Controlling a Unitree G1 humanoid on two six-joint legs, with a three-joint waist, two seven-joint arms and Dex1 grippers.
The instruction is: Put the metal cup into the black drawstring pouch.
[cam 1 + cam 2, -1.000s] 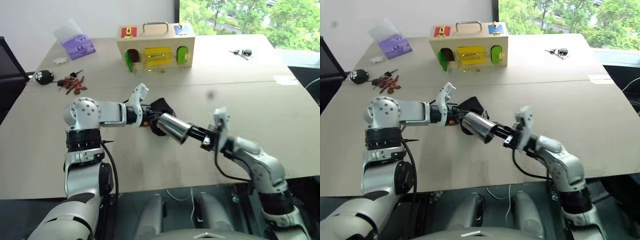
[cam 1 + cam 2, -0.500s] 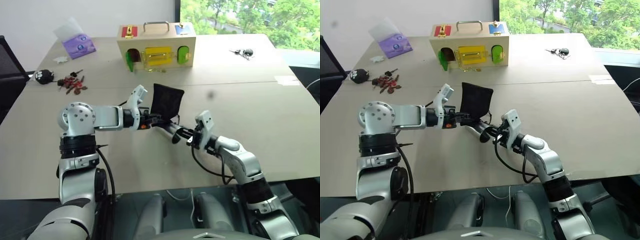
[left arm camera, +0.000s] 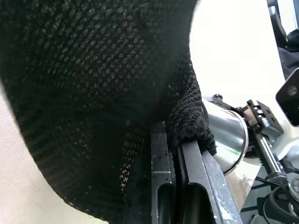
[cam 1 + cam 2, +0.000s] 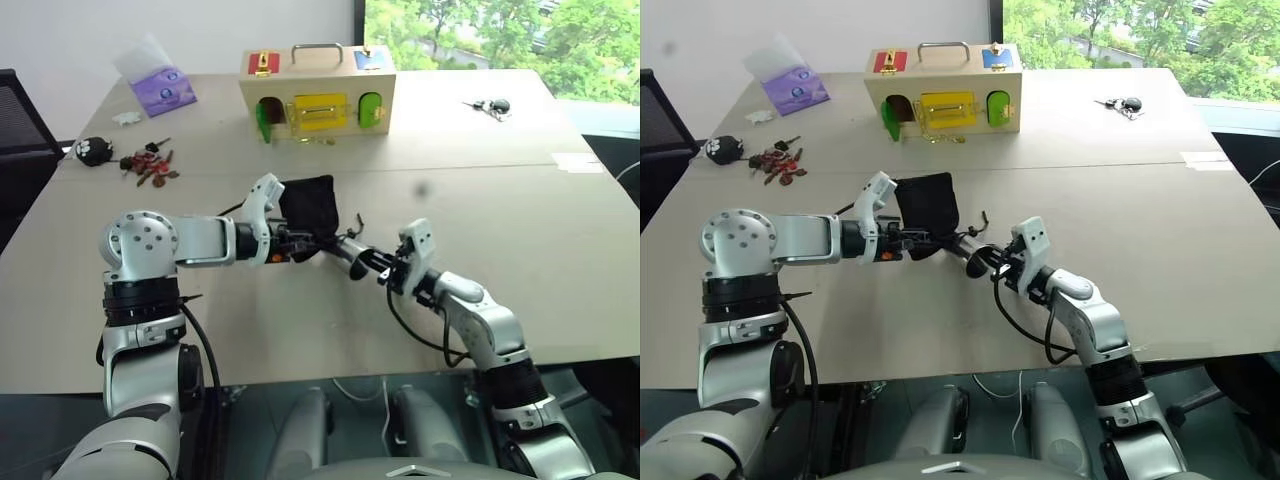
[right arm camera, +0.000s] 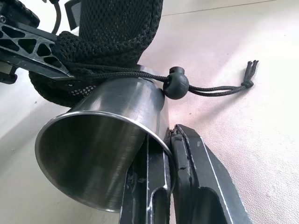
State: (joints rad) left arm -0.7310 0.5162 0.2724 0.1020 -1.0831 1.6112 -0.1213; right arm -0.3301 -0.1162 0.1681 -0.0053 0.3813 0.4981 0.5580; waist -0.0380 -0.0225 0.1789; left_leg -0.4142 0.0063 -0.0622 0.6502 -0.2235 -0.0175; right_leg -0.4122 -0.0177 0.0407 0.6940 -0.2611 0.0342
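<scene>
1. Change since a second ago: the metal cup (image 5: 105,158), then held clear of the black drawstring pouch (image 4: 308,205) and plainly exposed, has been pushed base-first into the pouch's mouth; the pouch, then crumpled, now hangs fuller
2. Metal cup: base end inside the gathered mouth of the pouch, open rim facing away from it; roughly level, so it can slide in lengthways
3. Right gripper (image 5: 169,154): clamped on the cup's rim, one finger inside the wall, one outside; judged to be holding there so the body stays free to enter the pouch
4. Left gripper (image 3: 180,140): pinched tight on the pouch's mouth edge, just beside the cup; judged to be bracing the opening against the push
5. Cord and toggle (image 5: 176,83): draped across the cup's side at the pouch's mouth, knotted end trailing on the table (image 4: 560,230) beyond the pouch
6. Wooden latch box (image 4: 318,88): well behind the pouch, not involved
</scene>
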